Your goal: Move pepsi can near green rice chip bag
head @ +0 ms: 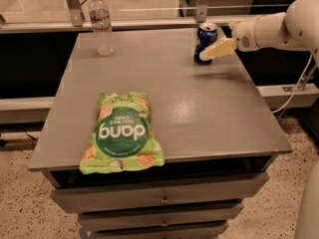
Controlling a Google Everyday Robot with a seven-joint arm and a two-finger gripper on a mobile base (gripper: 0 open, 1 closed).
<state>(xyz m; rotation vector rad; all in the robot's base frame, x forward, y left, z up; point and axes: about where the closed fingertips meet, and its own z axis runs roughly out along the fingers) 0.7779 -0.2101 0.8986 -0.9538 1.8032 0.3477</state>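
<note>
Your claw reaches in from the right on the white arm, low against the right side of the pepsi can; contact cannot be told. The can stands upright near the desk's far edge. The green chip bag lies flat at the front left, well apart from it. A water bottle stands at the far left.

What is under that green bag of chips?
Only the grey table shows under the green rice chip bag, which lies flat at its front edge. Anything directly beneath the bag is covered. The gripper is across the table, by the pepsi can.
</note>
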